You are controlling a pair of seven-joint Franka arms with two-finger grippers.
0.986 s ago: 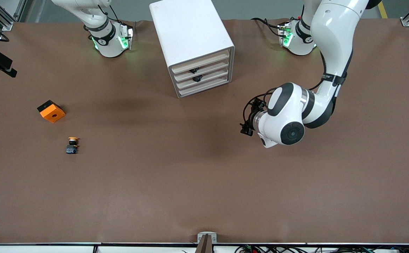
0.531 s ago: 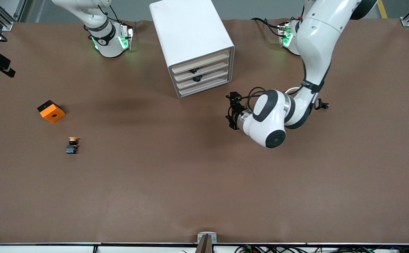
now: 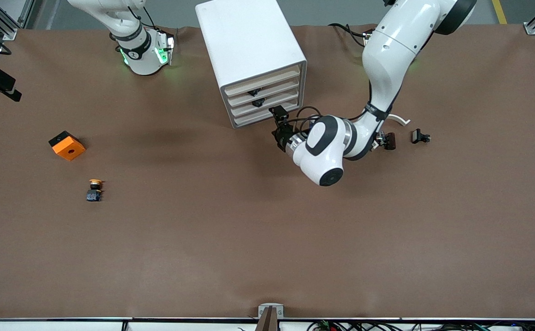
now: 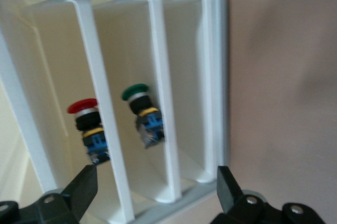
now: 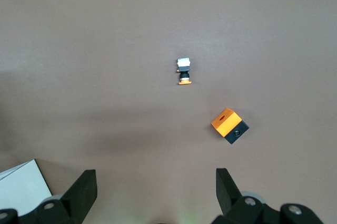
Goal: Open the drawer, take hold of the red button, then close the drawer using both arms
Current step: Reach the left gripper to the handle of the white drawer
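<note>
Since earlier, left claw (image 3: 280, 126) moved up to cabinet (image 3: 249, 55) front.

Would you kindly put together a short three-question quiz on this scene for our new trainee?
1. True or false: the left hand is gripping the red-capped button.
2. Which lies nearer the front camera: A, the orange cube, or B, the orange-capped button?
3. Fill in: inside the cabinet, the neighbouring button beside the red one has a ___ cap.
Key: 1 false, it is open and empty; 2 B; 3 green.
</note>
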